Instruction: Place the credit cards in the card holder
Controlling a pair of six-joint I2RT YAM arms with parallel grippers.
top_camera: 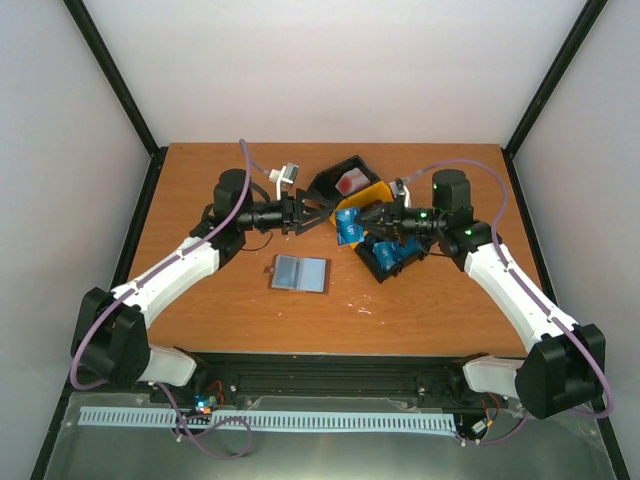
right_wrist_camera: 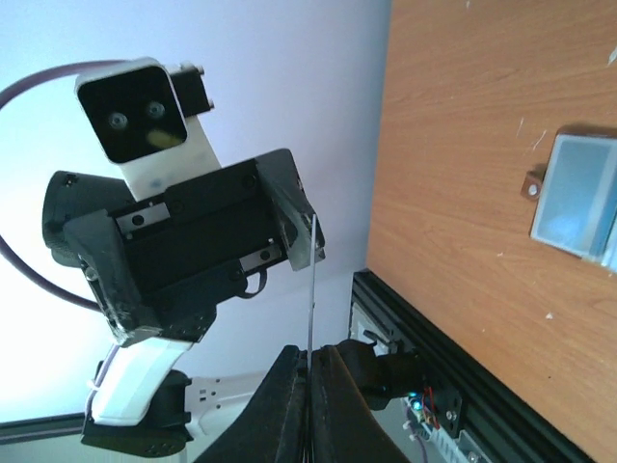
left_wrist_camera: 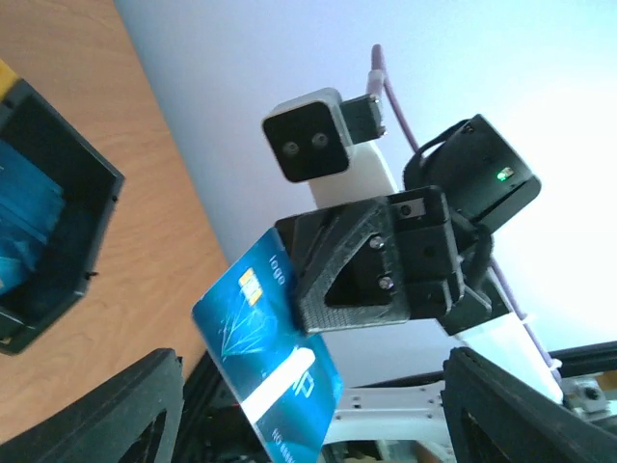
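A blue credit card [top_camera: 348,228] hangs above the table between the two arms, with my right gripper [top_camera: 362,218] shut on it. In the right wrist view the card [right_wrist_camera: 312,280] shows edge-on, pinched between the shut fingertips [right_wrist_camera: 289,386]. My left gripper [top_camera: 322,213] faces it, open. In the left wrist view the card [left_wrist_camera: 265,347] stands between the spread fingers [left_wrist_camera: 106,415], nearer the left one and touching neither. The card holder [top_camera: 300,272] lies open and flat on the table below, pale grey-blue inside, also seen from the right wrist [right_wrist_camera: 576,198].
A black-and-yellow tray [top_camera: 335,175] lies angled on the table beneath my right gripper, with more blue cards [top_camera: 390,255] in its near compartment and a reddish item in the far one. Its black wall [left_wrist_camera: 67,193] shows in the left wrist view. The black rail [right_wrist_camera: 424,347] runs along the near edge.
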